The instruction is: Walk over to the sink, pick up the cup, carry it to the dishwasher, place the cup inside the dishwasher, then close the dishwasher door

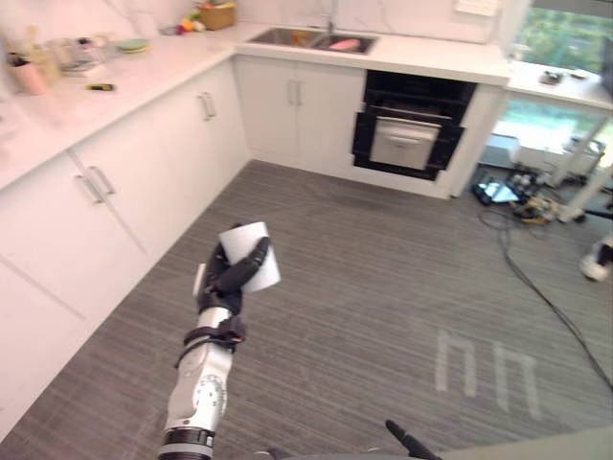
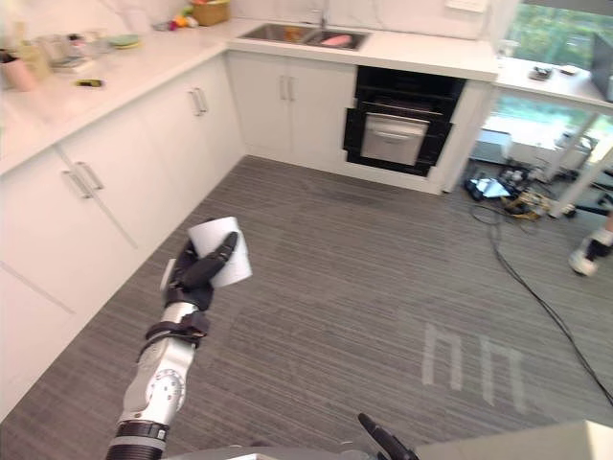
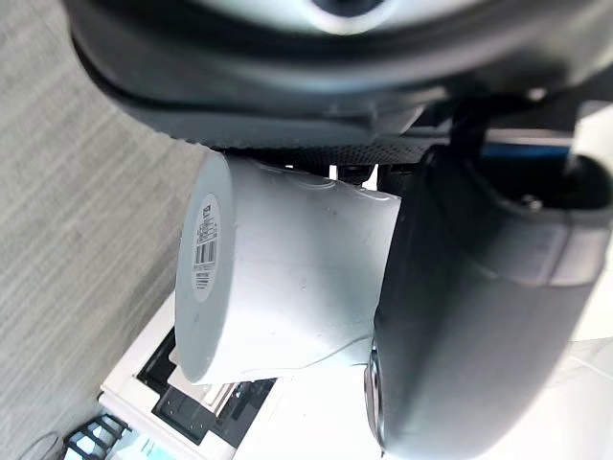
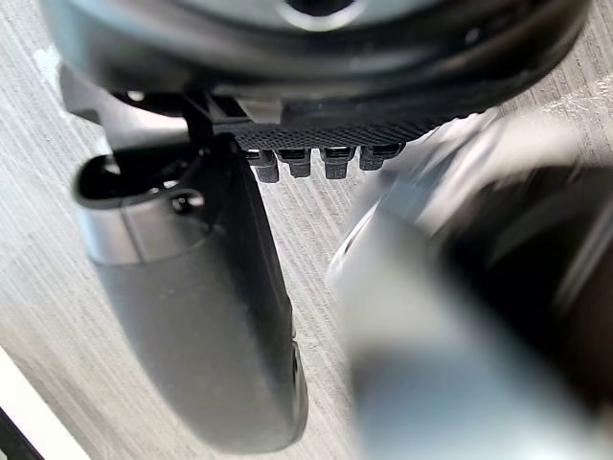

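Over the grey floor (image 1: 383, 287), my left hand (image 1: 228, 276) curls round the white cup (image 1: 245, 237); carrying step, so next I steer toward the dishwasher (image 1: 410, 129).

This is a fitted kitchen, home-like in its furnishing: white base cabinets (image 1: 297, 101) with bar handles run in an L under a pale countertop (image 1: 421, 53), a double sink (image 1: 311, 39) with a tap is let into the far stretch, and a black built-in appliance (image 1: 410, 129) sits in the cabinet run just beside it. Jars and utensils (image 1: 57, 53) and a basket of fruit (image 1: 216, 14) stand on the counter. Cables (image 1: 522, 259) trail over the grey striped floor (image 1: 383, 278) near a bright window (image 1: 560, 38).
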You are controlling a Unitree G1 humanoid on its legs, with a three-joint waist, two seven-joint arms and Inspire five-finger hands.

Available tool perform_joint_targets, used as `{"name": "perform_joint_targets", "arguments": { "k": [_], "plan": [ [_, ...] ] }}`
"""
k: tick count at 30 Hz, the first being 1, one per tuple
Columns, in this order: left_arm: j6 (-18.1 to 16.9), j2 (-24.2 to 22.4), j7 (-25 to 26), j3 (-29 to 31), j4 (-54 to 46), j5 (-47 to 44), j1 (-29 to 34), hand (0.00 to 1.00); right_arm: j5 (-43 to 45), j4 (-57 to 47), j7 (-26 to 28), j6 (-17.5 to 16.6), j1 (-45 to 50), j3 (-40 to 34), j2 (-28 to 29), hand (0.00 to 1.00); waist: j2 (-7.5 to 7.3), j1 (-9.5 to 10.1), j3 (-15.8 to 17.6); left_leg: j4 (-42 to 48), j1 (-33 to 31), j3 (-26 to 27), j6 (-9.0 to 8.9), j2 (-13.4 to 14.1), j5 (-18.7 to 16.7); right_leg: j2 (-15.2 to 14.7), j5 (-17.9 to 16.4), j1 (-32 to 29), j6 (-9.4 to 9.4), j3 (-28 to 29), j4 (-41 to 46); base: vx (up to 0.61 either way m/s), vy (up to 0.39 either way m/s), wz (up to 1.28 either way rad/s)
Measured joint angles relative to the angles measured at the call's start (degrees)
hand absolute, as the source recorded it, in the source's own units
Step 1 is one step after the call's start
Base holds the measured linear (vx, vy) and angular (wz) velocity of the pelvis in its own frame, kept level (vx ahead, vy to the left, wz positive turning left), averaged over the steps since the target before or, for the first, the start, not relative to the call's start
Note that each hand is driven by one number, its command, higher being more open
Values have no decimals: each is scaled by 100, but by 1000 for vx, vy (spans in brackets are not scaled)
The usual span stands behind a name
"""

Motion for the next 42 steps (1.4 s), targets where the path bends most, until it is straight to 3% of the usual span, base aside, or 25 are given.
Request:
{"name": "perform_joint_targets", "arguments": {
  "k": [1, 2, 3, 7, 10, 13, 14, 15, 18, 19, 21, 23, 24, 27, 28, 30, 31, 32, 33, 35, 36, 38, 40, 41, 42],
  "plan": [
    [88, -5, 103, -67, 34, 29, 10, 0, 52, -10, -7, -87, 21, -10, 46, 100, 2, -29, 2, -11, 72, -106, 54, -52, -12, -24, 286, -222, -273, 141, 497, 39, 161, 75],
    [166, 12, 164, -137, 89, 55, 19, 0, 174, -44, 9, -226, 8, -3, 140, 100, 86, -80, 20, -20, 191, -318, 126, -73, -34, 88, 386, -534, -142, 391, 1024, 128, 133, 82],
    [164, 16, 163, -138, 112, 135, 15, 0, 176, -146, 0, -310, -27, 35, 258, 100, 90, -116, 24, -39, 249, -512, 168, -40, -56, 383, 40, -623, 112, 449, 850, 119, 71, 81],
    [176, 111, 196, -140, 74, 332, -50, 0, 138, -616, -87, -492, -4, 242, 435, 100, 61, -109, 32, -146, 478, -810, 277, -26, -131, 932, -95, -890, 298, 341, -422, 192, -13, 50],
    [418, 118, 275, -187, -138, 416, -238, 0, 80, -1106, -318, -629, 30, 486, 485, 100, 57, -60, 21, -21, 753, -829, 220, 47, -555, 1218, 371, -976, 454, 132, -2251, 292, -73, 2],
    [468, 56, 227, -382, -596, 431, -243, 0, -8, -1460, -476, -697, 157, 672, 471, 100, 81, -65, -89, 205, 1082, -897, 155, 95, -1196, 1293, 1040, -956, 178, 50, -2639, 544, -173, 8],
    [469, 4, 201, -489, -683, 469, -243, 0, -58, -1649, -557, -697, 249, 685, 470, 100, 259, -121, -204, 129, 1210, -977, 87, 277, -1380, 1413, 1306, -960, 122, -60, -2437, 738, -216, 34],
    [474, -41, 174, -602, -681, 543, -245, 0, -54, -1890, -663, -703, 348, 751, 459, 100, 491, -136, -321, 81, 1355, -953, -149, 474, -1273, 1555, 1159, -970, 126, -212, -2222, 635, -175, 40],
    [488, -208, 140, -723, -650, 552, -221, 0, -3, -2524, -844, -714, 439, 922, 443, 100, 524, -291, -340, 1603, 903, -812, -803, 624, -820, 1516, 784, -688, -42, -386, -1868, 570, -202, 25],
    [477, -345, 83, -767, -632, 692, -216, 0, 144, -2990, -890, -878, 555, 961, 446, 100, 533, -282, -328, 3383, 274, -655, -1365, 763, 220, 1559, 416, -193, -113, -361, -1897, 434, -166, 7],
    [422, -451, 16, -709, -638, 773, -200, 0, 221, -3241, -902, -1113, 551, 1017, 428, 100, 580, -249, -257, 4879, -346, -415, -1296, 1124, 749, 1754, 99, 356, -199, -239, -2113, 586, -138, -22],
    [337, -495, -34, -589, -801, 788, -61, 0, 435, -3560, -887, -1475, 456, 1148, 422, 100, 637, -118, -219, 5742, -1027, -185, -832, 1492, 416, 1980, -153, 994, -231, 113, -2403, 560, -77, -73],
    [270, -498, -40, -508, -877, 863, 15, 0, 565, -3716, -837, -1586, 385, 1201, 421, 100, 612, -11, -207, 5619, -1291, -83, -617, 1577, 231, 1985, -198, 1171, -251, 302, -2512, 386, -12, -88],
    [122, -508, -42, -224, -1200, 1085, 227, 0, 848, -4553, -808, -1710, 56, 1485, 436, 100, 567, 245, -173, 3939, -1934, 248, -498, 1699, -230, 1827, -341, 1509, -181, 1018, -2664, 513, 84, -130],
    [111, -512, -40, -174, -1296, 1132, 284, 0, 879, -4721, -808, -1719, -23, 1542, 435, 100, 541, 259, -156, 3408, -1978, 299, -521, 1640, -233, 1742, -357, 1582, -107, 1123, -2652, 595, 203, -101],
    [49, -520, -30, -171, -1766, 1242, 572, 0, 879, -5057, -734, -1876, -374, 1649, 391, 100, 491, 297, -127, 642, -1936, 241, -880, 1199, 300, 1389, -640, 1799, 101, 1519, -2684, 609, 290, -82],
    [35, -529, -31, -171, -1871, 1275, 602, 0, 877, -5066, -719, -1908, -475, 1642, 360, 100, 547, 296, -97, 190, -1943, 252, -1050, 1175, 431, 1377, -724, 1887, 145, 1601, -2714, 766, 477, -77],
    [-32, -466, -37, -155, -1939, 1309, 617, 0, 875, -4981, -722, -1905, -601, 1622, 327, 100, 561, 370, -40, 171, -1889, 306, -1121, 1139, 1092, 1286, -916, 2146, 240, 1782, -2764, 771, 497, -71],
    [-60, -376, -23, -107, -1915, 1317, 697, 0, 873, -4884, -721, -1818, -597, 1681, 386, 100, 377, 408, -62, 565, -1850, 364, -991, 1041, 1221, 1067, -923, 2295, 207, 1908, -2750, 769, 482, -68],
    [-90, -297, -14, 67, -1910, 1327, 765, 0, 872, -4888, -689, -1722, -604, 1766, 405, 100, 307, 368, -63, 1425, -2005, 375, -461, 966, 630, 930, -687, 2350, 220, 2024, -2524, 632, 350, -28],
    [-108, -296, -13, 157, -1911, 1365, 774, 0, 869, -4883, -680, -1598, -640, 1757, 361, 100, 280, 350, -77, 1897, -2036, 412, -350, 929, 276, 853, -486, 2370, 301, 2067, -2314, 644, 330, -11],
    [-120, -284, -14, 303, -1909, 1432, 807, 0, 866, -4787, -679, -1374, -730, 1668, 358, 100, 194, 349, -110, 2107, -1797, 536, -223, 817, -19, 679, 73, 2334, 616, 1922, -1856, 560, 248, -21],
    [-195, -200, -22, 360, -1907, 1431, 910, 0, 856, -4706, -697, -1251, -745, 1559, 510, 100, 104, 351, -140, 1704, -1227, 563, -162, 596, -62, 512, 968, 1863, 1394, 1677, -671, 592, 231, -31],
    [-364, -104, -49, 359, -1912, 1435, 928, 0, 806, -4762, -692, -1254, -702, 1536, 595, 100, 67, 295, -162, 1080, -690, 485, -164, 387, -194, 383, 1043, 1244, 1485, 1475, 747, 380, 109, -10],
    [-445, -88, -61, 358, -1909, 1440, 914, 0, 756, -4769, -690, -1264, -689, 1535, 624, 100, 33, 252, -172, 895, -503, 478, -163, 276, -224, 271, 908, 935, 1346, 1284, 1387, 498, 113, -5]
  ]
}}
